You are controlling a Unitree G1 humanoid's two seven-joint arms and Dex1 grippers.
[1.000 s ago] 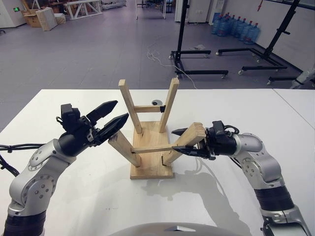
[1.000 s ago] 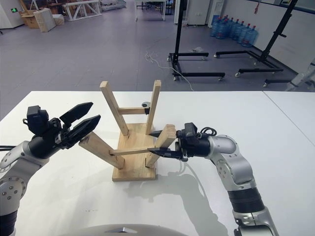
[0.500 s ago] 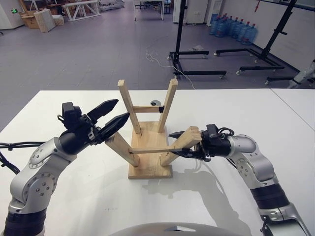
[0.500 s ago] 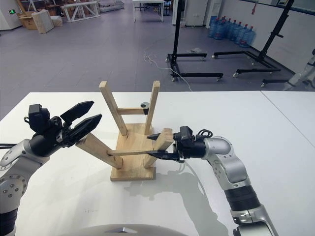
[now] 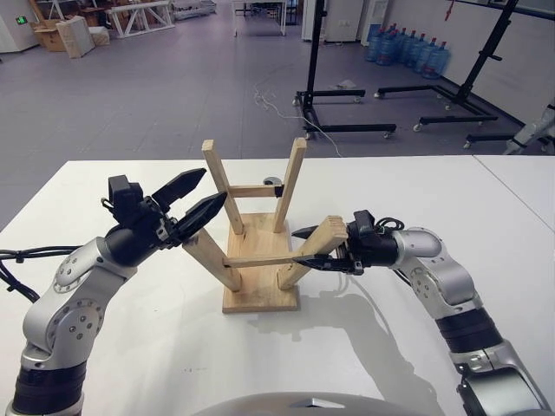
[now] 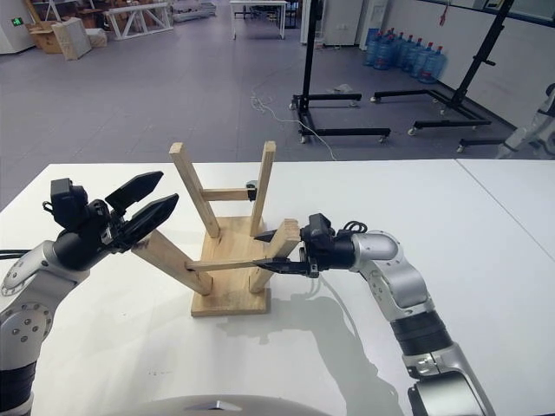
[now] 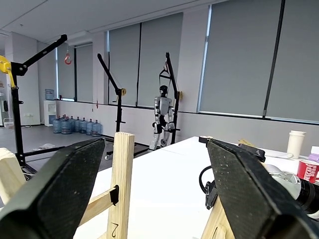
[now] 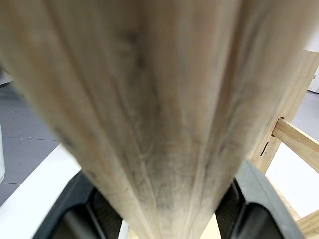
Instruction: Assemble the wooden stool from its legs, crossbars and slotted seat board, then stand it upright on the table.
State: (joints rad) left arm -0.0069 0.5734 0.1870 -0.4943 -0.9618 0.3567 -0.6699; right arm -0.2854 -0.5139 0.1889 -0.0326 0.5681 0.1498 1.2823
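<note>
Right fingers [image 5: 310,249]: closed down on the top end of the near-right leg [image 5: 305,259], one finger on its far side and one on its near side. In the right wrist view the leg's pale grain [image 8: 149,99] sits tight between the two dark pads [image 8: 75,209].

Left fingers [image 5: 214,185]: spread wide, holding nothing. They hover just over the top end of the near-left leg [image 5: 212,258]; I can't tell whether the lower finger touches it. The left wrist view looks out between the fingers [image 7: 55,194] at a far leg and its crossbar.

Stool: light unfinished wood, upside down near the middle of the white worktop [image 5: 408,186]. The seat board [image 5: 260,296] lies flat on the worktop with the legs pointing up.

Count:
- Seat board: 1, rectangular.
- Legs: 4, square section. Far-left leg [image 5: 220,186] and far-right leg [image 5: 289,184] are close to upright, leaning slightly apart at the top. The two near legs splay strongly outward, left and right.
- Crossbars: 2. A short crossbar [image 5: 251,191] joins the far pair high up. A thinner, longer crossbar [image 5: 260,259] spans the near pair, roughly level.

The arms come in from opposite sides, one on each near leg end.
</note>
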